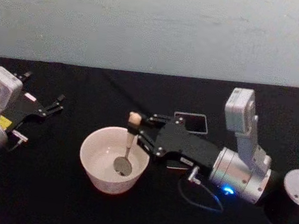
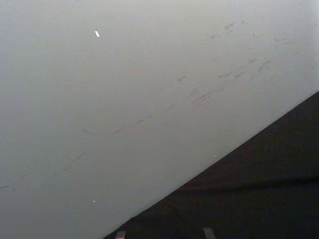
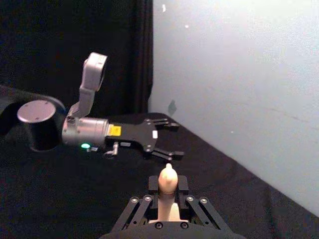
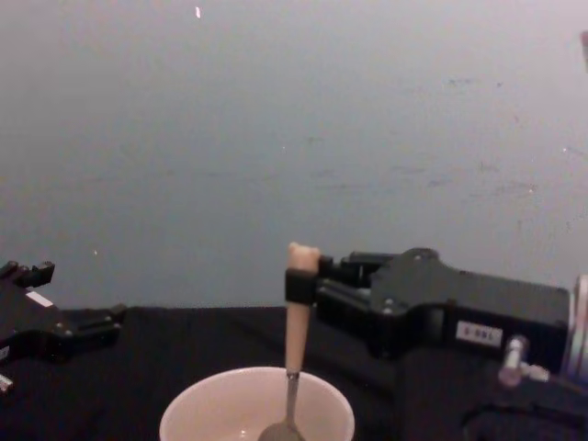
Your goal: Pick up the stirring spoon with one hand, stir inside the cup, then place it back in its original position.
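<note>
The right pincer (image 3: pixel 168 193) is clamped on the upper part of the spoon (image 3: pixel 168 179)'s beige handle, just under its rounded head, which pokes up between the jaws. In the chest view the right pincer (image 4: pixel 303 287) holds the spoon (image 4: pixel 294 354) close to upright, with the thin neck dropping straight down into the cup (image 4: pixel 197 409).

From the head view, the right pincer (image 1: pixel 137 131) reaches in from the robot's right, and the spoon (image 1: pixel 128 147) has its metal bowl low inside the cup (image 1: pixel 106 183), near the middle of the floor. I judge this to be the stirring step.

The spoon looks light, stiff and slim. Its smooth handle could pivot in a two-point pinch, so the high grip below the head seems right: it keeps the jaws above the rim and lets the neck sweep freely. The cup is probably light enough to slide or tip on the tabletop (image 1: pixel 41 197) if the spoon presses on its wall, so small circles suit it.

The dark square holder (image 1: pixel 192 115) sits just behind the right arm, near the cup. Its mouth is narrow, so the return calls for an upright spoon.

The left pincer (image 1: pixel 43 89) hovers well apart on the robot's left, and the left pincer (image 3: pixel 172 140) has its fingers spread, holding nothing.
</note>
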Motion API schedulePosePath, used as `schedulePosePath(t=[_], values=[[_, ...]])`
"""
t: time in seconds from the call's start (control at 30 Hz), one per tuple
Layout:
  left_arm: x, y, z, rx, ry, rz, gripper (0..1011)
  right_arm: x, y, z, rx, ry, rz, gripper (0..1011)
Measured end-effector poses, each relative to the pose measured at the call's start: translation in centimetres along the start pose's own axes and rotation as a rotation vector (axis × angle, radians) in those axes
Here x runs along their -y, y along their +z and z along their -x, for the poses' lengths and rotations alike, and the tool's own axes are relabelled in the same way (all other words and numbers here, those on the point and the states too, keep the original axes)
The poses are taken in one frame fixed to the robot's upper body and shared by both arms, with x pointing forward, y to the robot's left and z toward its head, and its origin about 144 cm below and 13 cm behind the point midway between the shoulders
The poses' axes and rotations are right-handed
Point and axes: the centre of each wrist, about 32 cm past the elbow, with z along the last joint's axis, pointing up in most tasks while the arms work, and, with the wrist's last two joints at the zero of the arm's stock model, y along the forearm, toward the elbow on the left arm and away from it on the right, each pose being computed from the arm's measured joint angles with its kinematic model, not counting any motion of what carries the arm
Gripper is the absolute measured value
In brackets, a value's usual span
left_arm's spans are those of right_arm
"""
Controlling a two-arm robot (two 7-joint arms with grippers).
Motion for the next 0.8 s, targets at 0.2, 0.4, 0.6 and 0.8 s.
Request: schedulePosePath(t=[0.2,0.4,0.6,0.8], values=[[0.0,0.0,0.0,0.000,0.000,0.000,1001,-0.9,-0.5,0.7,0.016,0.027,0.017,216],[0.0,0.0,0.0,0.000,0.000,0.000,1001,-2.3,-1.0,1.1,0.028,0.035,0.033,216],[0.0,0.0,0.0,0.000,0.000,0.000,1001,-4.1,-1.7,1.2,0.016,0.009,0.043,216],[0.0,0.0,0.0,0.000,0.000,0.000,1002,-5.5,-2.0,0.6,0.006,-0.052,0.033,216]])
